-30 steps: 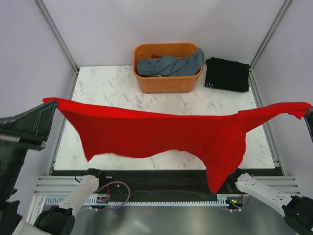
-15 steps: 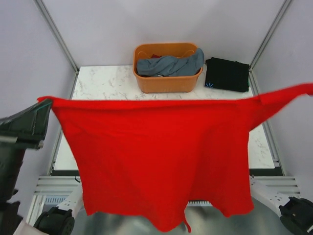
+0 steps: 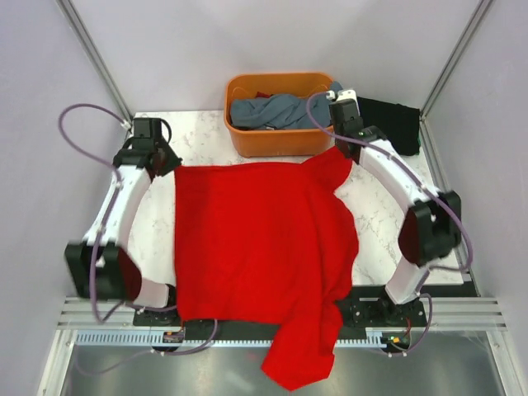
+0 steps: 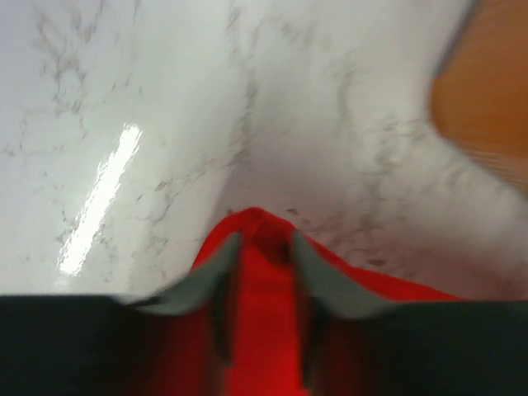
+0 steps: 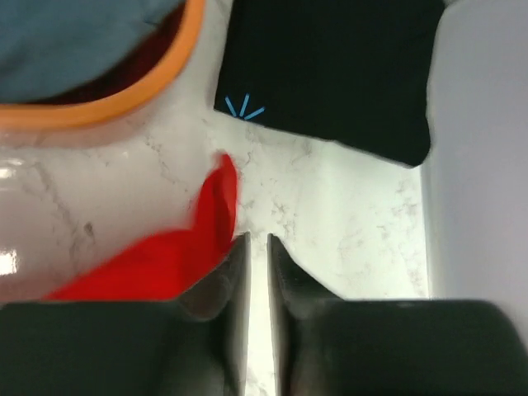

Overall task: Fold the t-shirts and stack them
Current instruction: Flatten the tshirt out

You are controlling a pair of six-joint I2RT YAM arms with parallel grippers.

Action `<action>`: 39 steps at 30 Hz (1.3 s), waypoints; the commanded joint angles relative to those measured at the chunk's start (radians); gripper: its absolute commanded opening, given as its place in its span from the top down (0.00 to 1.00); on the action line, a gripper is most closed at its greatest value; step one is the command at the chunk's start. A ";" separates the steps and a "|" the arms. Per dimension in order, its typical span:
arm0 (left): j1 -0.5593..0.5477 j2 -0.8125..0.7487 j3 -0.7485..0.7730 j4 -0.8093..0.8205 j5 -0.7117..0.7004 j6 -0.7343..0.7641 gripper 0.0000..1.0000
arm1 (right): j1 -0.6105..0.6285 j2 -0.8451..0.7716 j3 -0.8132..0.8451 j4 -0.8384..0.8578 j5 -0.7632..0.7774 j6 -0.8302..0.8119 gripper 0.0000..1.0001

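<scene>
Two corners of the red t-shirt (image 3: 256,239) lie near the orange tub (image 3: 280,142); the right gripper (image 5: 252,239), narrowly parted, holds nothing; the left gripper (image 4: 264,239) straddles cloth, grip unclear; lifting could drag that corner, rumpling it.

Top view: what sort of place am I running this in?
Probably a lab test cell, not a home: a marble-look table walled by plain white panels on metal posts, with a left arm and right arm bolted at its near edge.
</scene>
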 commanded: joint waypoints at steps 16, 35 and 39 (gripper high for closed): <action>0.156 0.037 -0.207 0.073 0.274 0.023 0.14 | -0.063 -0.254 -0.502 0.145 -0.691 0.484 0.04; -0.007 0.507 -0.155 0.207 0.358 -0.014 0.19 | -0.186 0.373 -0.190 0.102 -0.676 0.452 0.07; -0.007 0.613 -0.018 0.201 0.386 -0.008 0.19 | -0.201 0.444 0.027 0.053 -0.641 0.396 0.07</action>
